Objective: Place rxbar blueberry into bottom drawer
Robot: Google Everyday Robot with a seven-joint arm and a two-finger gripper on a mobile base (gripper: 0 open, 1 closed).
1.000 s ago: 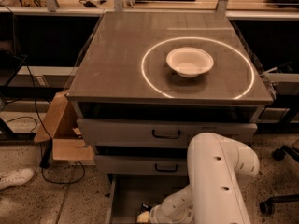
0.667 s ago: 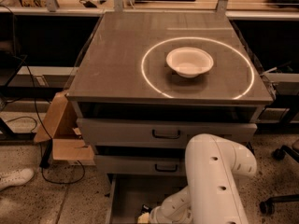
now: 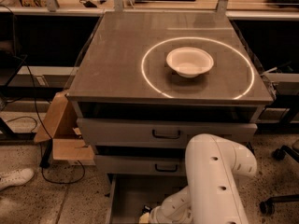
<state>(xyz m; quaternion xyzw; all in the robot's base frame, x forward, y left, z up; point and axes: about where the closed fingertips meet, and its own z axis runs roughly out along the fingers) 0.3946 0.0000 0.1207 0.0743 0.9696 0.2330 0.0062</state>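
While the arm (image 3: 215,185) bends down from the right, its gripper (image 3: 145,216) sits low inside the pulled-out bottom drawer (image 3: 126,195), at the frame's lower edge. The jaws' state cannot be told, and the bar cannot be made out. A bowl (image 3: 189,62) stands on the worktop (image 3: 117,55) within a ring of light (image 3: 143,71).

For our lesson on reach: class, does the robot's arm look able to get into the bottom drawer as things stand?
Likely yes. The bottom drawer is pulled out, the two drawers above are shut, and the pincer hangs low over its open tray.
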